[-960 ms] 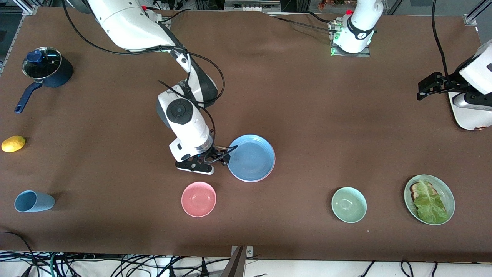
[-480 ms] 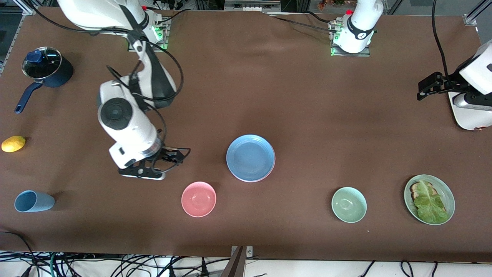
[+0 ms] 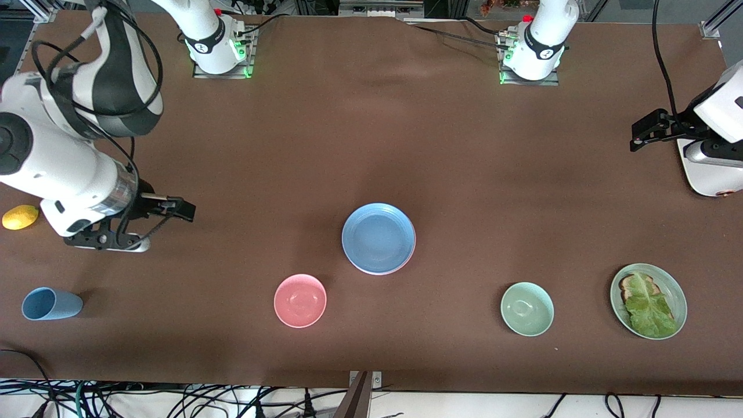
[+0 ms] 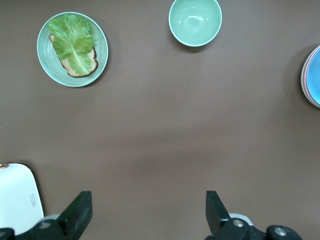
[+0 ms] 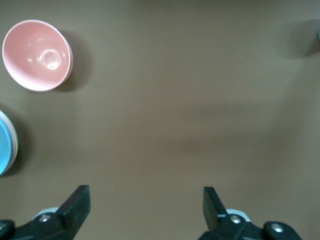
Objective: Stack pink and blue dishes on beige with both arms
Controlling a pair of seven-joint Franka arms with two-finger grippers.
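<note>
Since the right tool [image 3: 174, 210] let go of the blue plate [image 3: 378, 237] a second ago, it has swung away toward its own end of the counter [image 3: 464, 174], fingers spread wide, empty. Stack looks done: pink rim [image 3: 411, 253] shows beneath blue; beige probably hidden underneath. Plates lie well apart from both tools. Left tool [image 4: 147, 212] waits, wide open, empty.
</note>
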